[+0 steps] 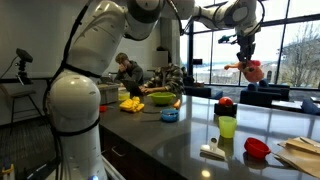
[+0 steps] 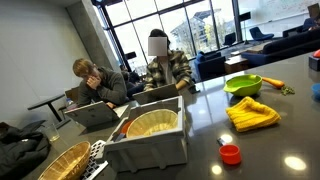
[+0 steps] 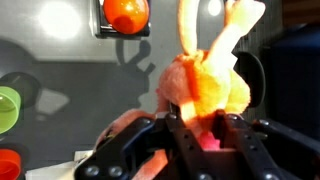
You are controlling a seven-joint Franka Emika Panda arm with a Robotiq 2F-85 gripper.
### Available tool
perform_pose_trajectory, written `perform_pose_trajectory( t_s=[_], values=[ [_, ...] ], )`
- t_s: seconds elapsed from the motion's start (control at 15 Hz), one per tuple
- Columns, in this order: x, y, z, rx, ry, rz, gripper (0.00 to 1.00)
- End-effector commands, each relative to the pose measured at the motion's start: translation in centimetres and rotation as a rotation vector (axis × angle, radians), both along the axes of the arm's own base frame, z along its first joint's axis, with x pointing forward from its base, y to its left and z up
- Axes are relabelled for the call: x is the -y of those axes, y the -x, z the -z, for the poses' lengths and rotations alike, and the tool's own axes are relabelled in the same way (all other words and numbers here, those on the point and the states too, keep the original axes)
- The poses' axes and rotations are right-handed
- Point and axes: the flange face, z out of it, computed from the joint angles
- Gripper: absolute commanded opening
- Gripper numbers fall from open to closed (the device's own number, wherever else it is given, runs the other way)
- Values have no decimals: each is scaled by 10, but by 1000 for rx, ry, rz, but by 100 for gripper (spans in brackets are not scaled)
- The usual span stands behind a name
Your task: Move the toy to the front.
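Observation:
The toy (image 3: 205, 75), a floppy orange-and-pink plush with dangling limbs, fills the middle of the wrist view, pinched between my gripper's (image 3: 200, 125) fingers. In an exterior view the gripper (image 1: 245, 52) holds the toy (image 1: 250, 70) high in the air above the dark counter (image 1: 190, 135), over the far right part. The toy hangs free and touches nothing below.
On the counter in an exterior view stand a yellow-green cup (image 1: 227, 126), a small red ball (image 1: 225, 102), a red bowl (image 1: 257, 148), a blue bowl (image 1: 169, 116) and a white brush (image 1: 212, 150). The wrist view shows the ball (image 3: 127, 13) and cup (image 3: 8, 105) below. People sit behind.

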Motion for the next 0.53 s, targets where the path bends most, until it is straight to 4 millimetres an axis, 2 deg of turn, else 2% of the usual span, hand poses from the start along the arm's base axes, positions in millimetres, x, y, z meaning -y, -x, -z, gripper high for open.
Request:
perform_pose_trajectory(
  t_s=[0.0,0.2,0.47],
  values=[
    [-9,54,-7,26,-105,-168,8],
    [-24,86,5,42,-186,-298,8],
    [-68,124,29,27,-275,-499,8]
  ],
)
